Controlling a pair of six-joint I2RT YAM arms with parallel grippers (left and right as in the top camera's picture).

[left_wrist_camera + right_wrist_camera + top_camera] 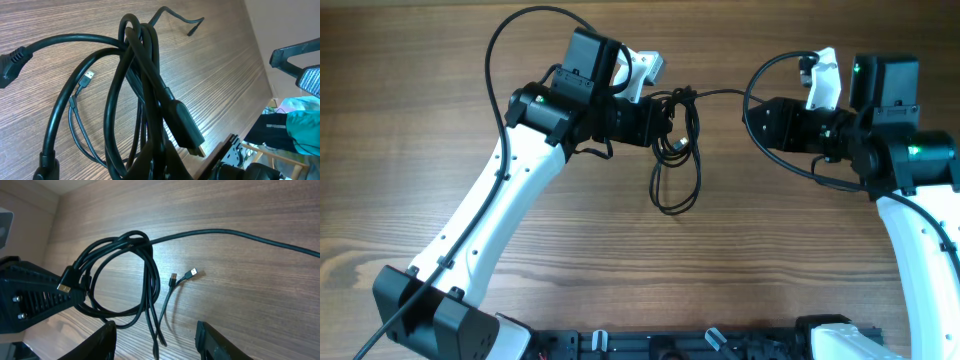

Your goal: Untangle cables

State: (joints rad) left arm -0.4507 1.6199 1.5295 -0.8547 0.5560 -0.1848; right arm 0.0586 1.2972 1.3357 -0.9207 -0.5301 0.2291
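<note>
Above the wooden table [420, 60], mid-frame: the cables [678, 150] hang bunched in loops. The left gripper [670, 118] is clamped on the bundle by its top end. The right gripper [154, 325], fingers apart and empty, sits just right of the bundle. 1 strand [225, 232] trails toward it, past 2 loose plugs [182, 276].

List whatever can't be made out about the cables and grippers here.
Fingertips of the left gripper: overhead, the cables cover them; left wrist view, the bottom edge cuts them off.
Far end of the long cable: right wrist view, cut by the right edge.
Number of cables and their crossings: overhead too small; wrist views, strands overlap.
</note>
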